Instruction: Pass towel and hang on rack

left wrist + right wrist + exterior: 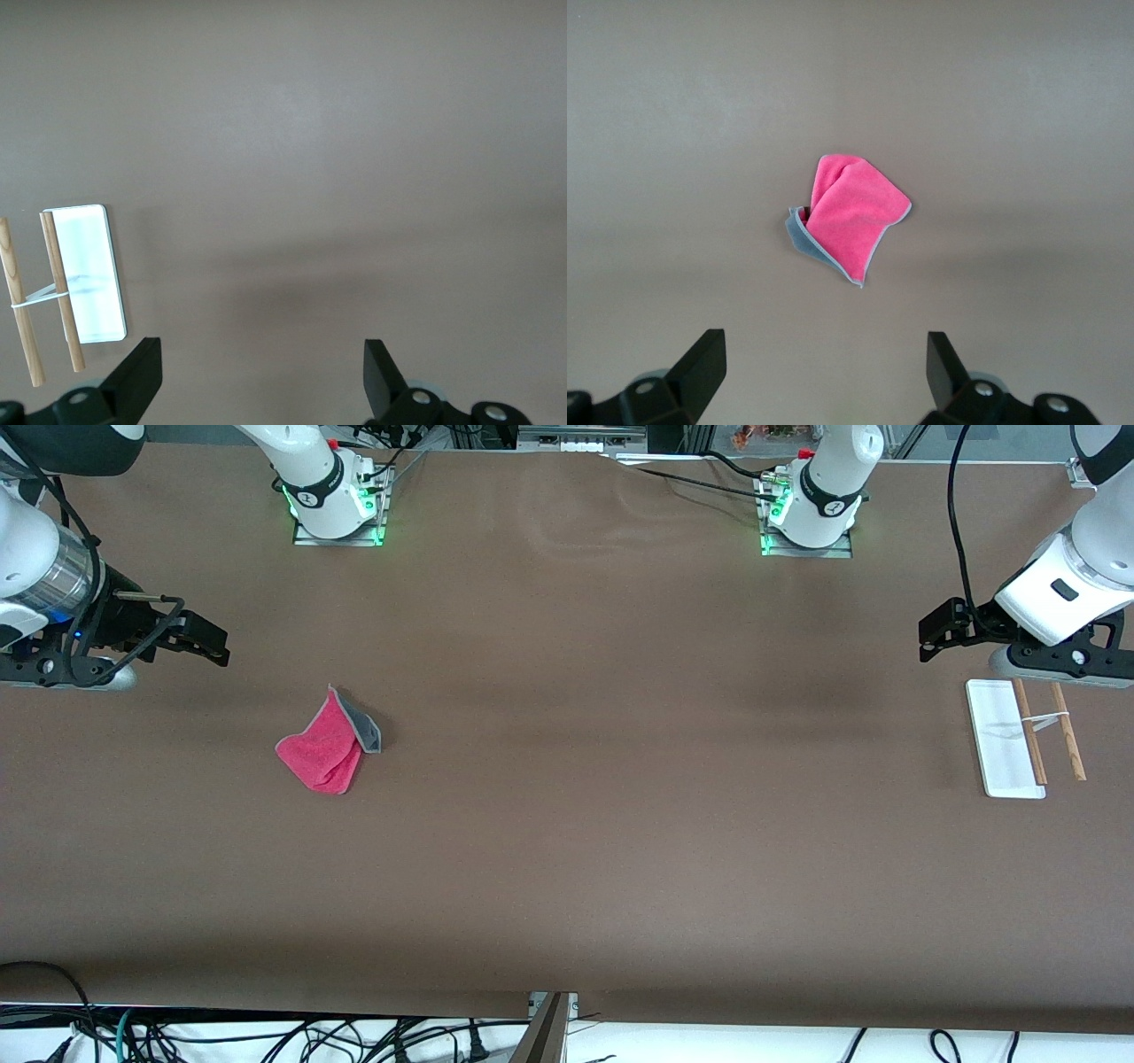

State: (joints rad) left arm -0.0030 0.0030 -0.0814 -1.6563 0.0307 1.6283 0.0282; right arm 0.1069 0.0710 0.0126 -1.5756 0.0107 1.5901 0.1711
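The towel (323, 744) lies crumpled on the table toward the right arm's end, pink-red face up with a grey fold showing. It also shows in the right wrist view (850, 217). My right gripper (213, 646) hangs open and empty over bare table beside the towel, not touching it; its jaws (824, 345) stand wide apart. The rack (1010, 740) stands at the left arm's end: a white base with two wooden rods (1067, 731). It also shows in the left wrist view (89, 274). My left gripper (928, 638) is open and empty over the table beside the rack (261, 354).
The brown table cover (620, 824) is wide and flat between the towel and the rack. The two arm bases (337, 505) (811, 509) stand along the edge farthest from the front camera. Cables (266, 1036) hang below the nearest edge.
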